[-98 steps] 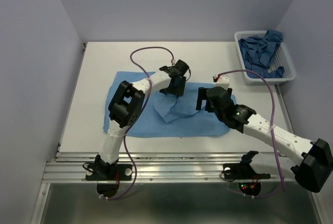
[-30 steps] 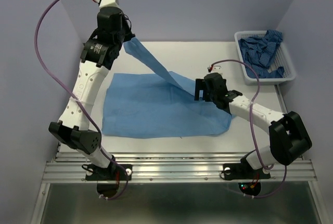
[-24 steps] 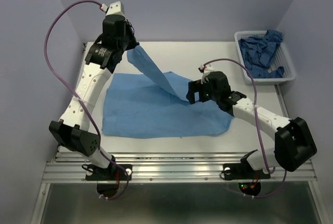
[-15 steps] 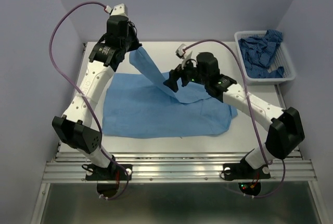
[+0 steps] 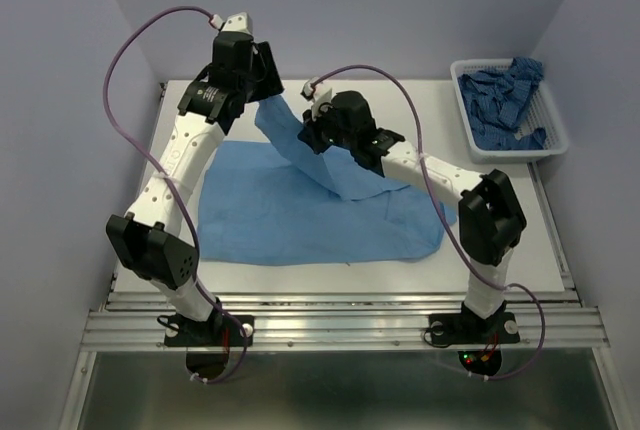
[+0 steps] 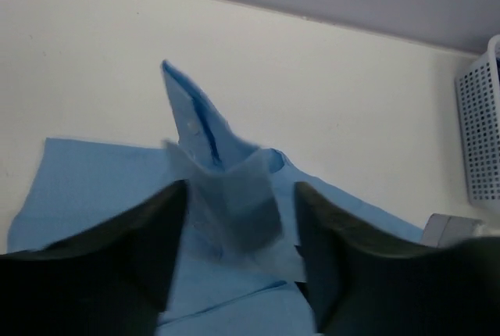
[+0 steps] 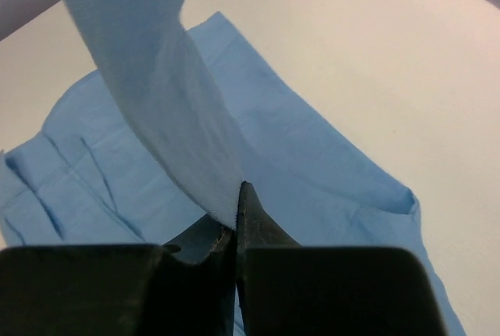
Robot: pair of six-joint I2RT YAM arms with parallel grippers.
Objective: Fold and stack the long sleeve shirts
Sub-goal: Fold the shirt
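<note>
Top external view showed a white surface (image 5: 530, 240) with walls on three sides. A plain light sky-blue shirt (image 5: 290, 220) lay spread flat over the middle of it. One long strip of that shirt (image 5: 285, 130) rose off the body toward the far left, and both arms reached in to it from the near edge. The left arm stretched high along the left side, while the right arm bent across from the right.

At the far right corner sat a white mesh basket (image 5: 520, 156), well apart from the spread shirt. A darker blue patterned shirt (image 5: 505, 95) lay crumpled inside it.

The left fingers (image 5: 265, 85) hung over the top of the raised strip. From the left wrist camera they stood parted, a fold of the pale cloth (image 6: 223, 195) sitting in the gap between them, blurred at that range. It was not pinched at all.

Lower down the same strip, the right fingers (image 5: 308, 136) were closed tight. In the right wrist view their tips (image 7: 237, 195) met on the edge of the hanging cloth (image 7: 164, 94), with the flat part of the shirt on the surface beneath.
</note>
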